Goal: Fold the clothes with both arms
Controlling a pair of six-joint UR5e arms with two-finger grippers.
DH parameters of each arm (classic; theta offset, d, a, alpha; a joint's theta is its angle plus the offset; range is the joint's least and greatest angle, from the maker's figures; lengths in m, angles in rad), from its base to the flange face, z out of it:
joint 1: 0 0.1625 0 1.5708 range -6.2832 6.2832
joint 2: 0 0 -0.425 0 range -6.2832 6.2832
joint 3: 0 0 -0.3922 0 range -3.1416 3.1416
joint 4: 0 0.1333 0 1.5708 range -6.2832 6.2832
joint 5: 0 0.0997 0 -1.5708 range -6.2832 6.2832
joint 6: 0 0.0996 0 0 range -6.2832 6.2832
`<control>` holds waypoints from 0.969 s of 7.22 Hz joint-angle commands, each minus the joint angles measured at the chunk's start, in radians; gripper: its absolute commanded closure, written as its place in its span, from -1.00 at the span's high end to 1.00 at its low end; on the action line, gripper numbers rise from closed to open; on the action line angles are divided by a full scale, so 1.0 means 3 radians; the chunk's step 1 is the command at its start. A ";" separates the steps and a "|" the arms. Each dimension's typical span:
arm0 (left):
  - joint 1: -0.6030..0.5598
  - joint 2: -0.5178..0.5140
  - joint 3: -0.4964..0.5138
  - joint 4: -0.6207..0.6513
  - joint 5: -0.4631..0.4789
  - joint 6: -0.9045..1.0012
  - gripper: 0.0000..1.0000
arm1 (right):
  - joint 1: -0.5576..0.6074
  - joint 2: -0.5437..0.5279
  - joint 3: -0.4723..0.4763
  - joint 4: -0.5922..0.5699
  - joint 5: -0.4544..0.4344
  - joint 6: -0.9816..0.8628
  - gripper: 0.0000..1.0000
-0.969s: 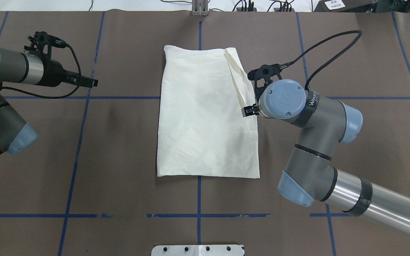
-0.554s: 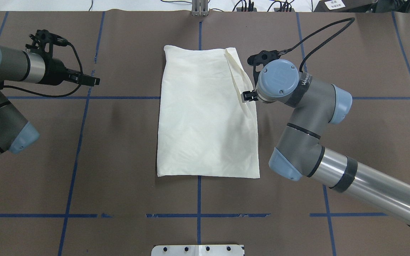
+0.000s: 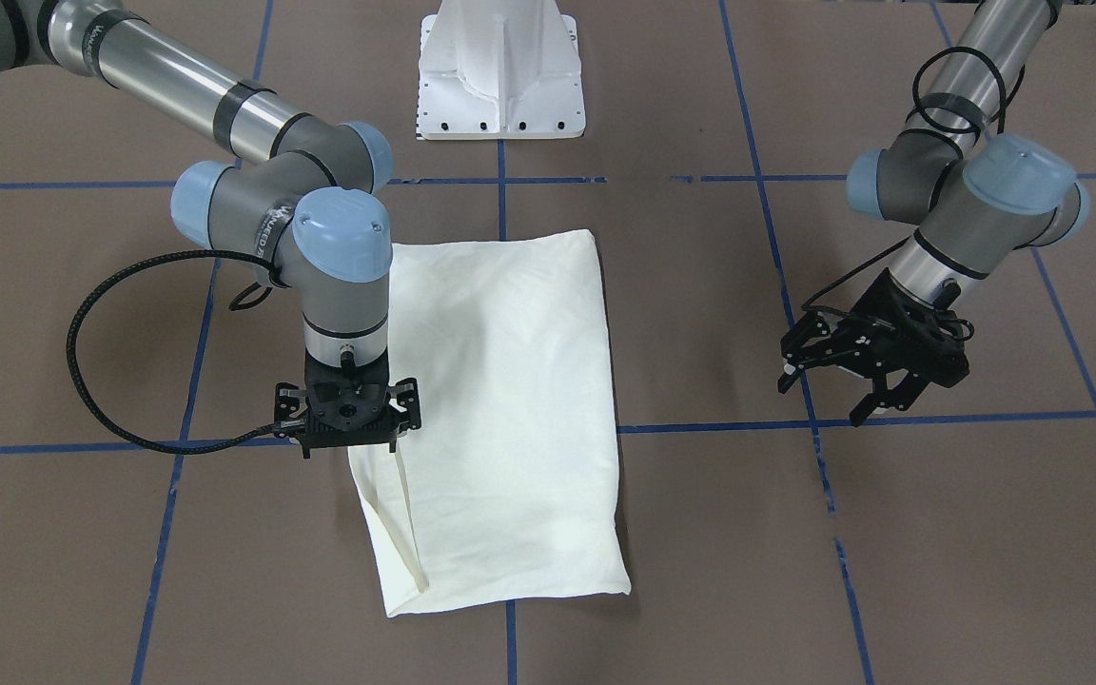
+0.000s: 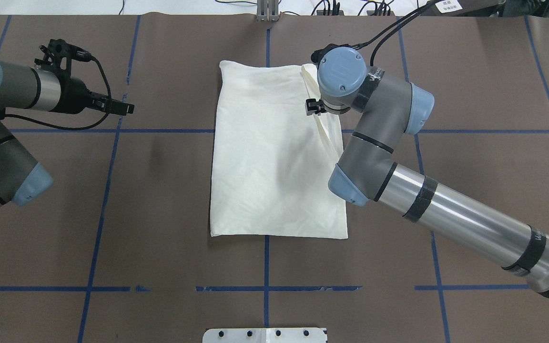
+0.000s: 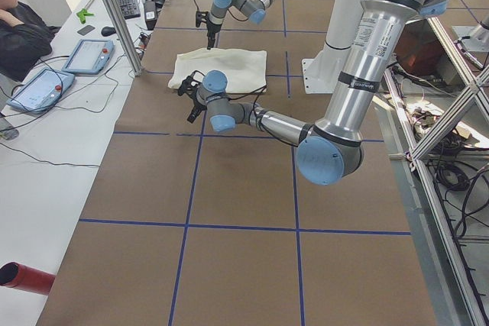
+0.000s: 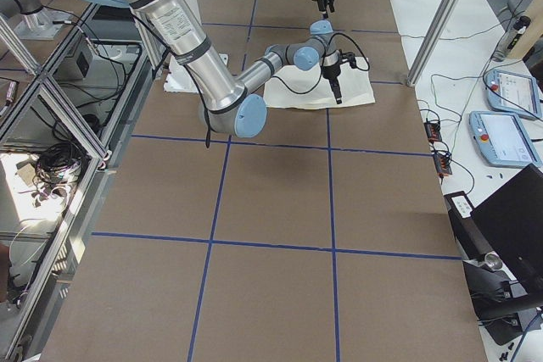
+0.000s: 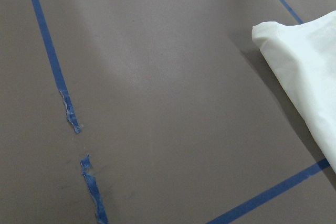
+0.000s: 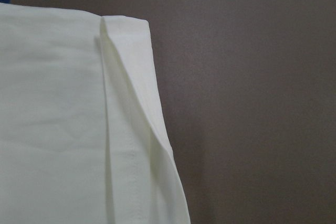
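The shirt [image 4: 274, 162] lies folded, plain side up, at the centre of the table [image 4: 160, 214], its print hidden; the right gripper [image 3: 349, 425] hangs over its edge flap, fingers wide open, while the left gripper [image 3: 833, 392] hovers spread wide, well apart.

The table [image 4: 160, 200] has a flat brown cover, and blue tape lines [image 4: 103, 190] divide it into big squares. A cream shirt [image 4: 269, 157] lies flat near its middle, folded to a long rectangle with a narrow flap turned over along one long edge. A white pedestal base [image 3: 500, 67] stands at the robot's side, apart from the shirt.
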 commanded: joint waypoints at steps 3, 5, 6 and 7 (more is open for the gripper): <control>0.0000 -0.0005 0.0000 0.0000 0.0004 0.0003 1.00 | -0.0150 -0.0025 0.0003 -0.0218 0.0062 -0.0176 1.00; 0.0000 -0.0010 0.0000 0.0000 0.0004 0.0003 1.00 | -0.0140 -0.0051 -0.0007 -0.0223 0.0031 -0.0441 1.00; 0.0000 -0.0015 0.0000 0.0000 0.0004 0.0003 1.00 | -0.0105 -0.0086 -0.0013 -0.0223 0.0026 -0.0538 1.00; 0.0000 -0.0021 0.0000 0.0005 0.0004 -0.0002 1.00 | -0.0059 -0.0148 -0.0008 -0.0213 0.0026 -0.0671 1.00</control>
